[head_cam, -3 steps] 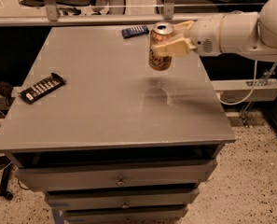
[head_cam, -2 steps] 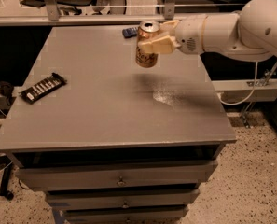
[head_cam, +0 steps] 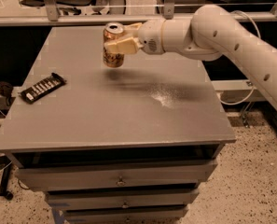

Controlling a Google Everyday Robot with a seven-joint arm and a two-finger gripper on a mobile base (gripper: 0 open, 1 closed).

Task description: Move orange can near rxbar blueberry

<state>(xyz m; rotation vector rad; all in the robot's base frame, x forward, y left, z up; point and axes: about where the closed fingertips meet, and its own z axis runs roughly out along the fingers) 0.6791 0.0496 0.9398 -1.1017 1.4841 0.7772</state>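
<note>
Camera view shows the gripper (head_cam: 121, 45) near the far edge of the bench (head_cam: 128, 120), jaws clamped across the orange can (head_cam: 113, 59), which hangs upright and clear of the surface, apparently for carrying. The rxbar blueberry is not visible, perhaps hidden behind them; a black bar (head_cam: 41, 88) lies by the left edge.

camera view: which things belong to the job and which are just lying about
Job: can, held in the gripper over the table's far end; rxbar blueberry, not visible.
Lying about: black bar near the left edge.
</note>
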